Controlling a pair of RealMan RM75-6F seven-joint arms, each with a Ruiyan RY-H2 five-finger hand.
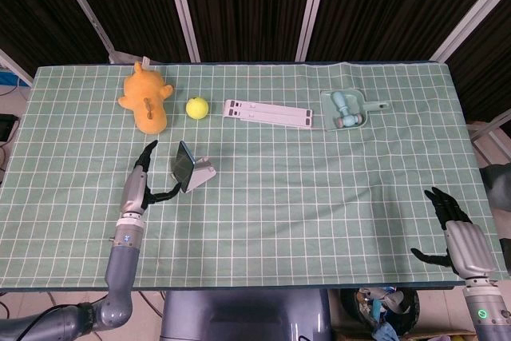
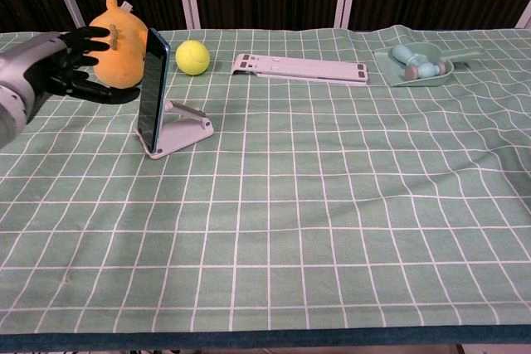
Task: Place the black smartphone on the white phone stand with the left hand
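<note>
The black smartphone point(image 1: 184, 165) point(image 2: 153, 89) leans upright on the white phone stand point(image 1: 201, 174) point(image 2: 181, 133), left of the table's middle. My left hand point(image 1: 139, 183) point(image 2: 51, 64) is open, fingers spread, a short way left of the phone and clear of it. Off at the table's front right corner, my right hand point(image 1: 457, 234) hangs open with nothing in it; the chest view does not show it.
An orange plush toy point(image 1: 146, 97) point(image 2: 116, 37) and a yellow ball point(image 1: 197, 107) point(image 2: 192, 57) sit behind the stand. A flat white folded stand point(image 1: 267, 113) point(image 2: 300, 67) lies at the back middle. A green tray point(image 1: 345, 109) point(image 2: 419, 65) with small items is at back right.
</note>
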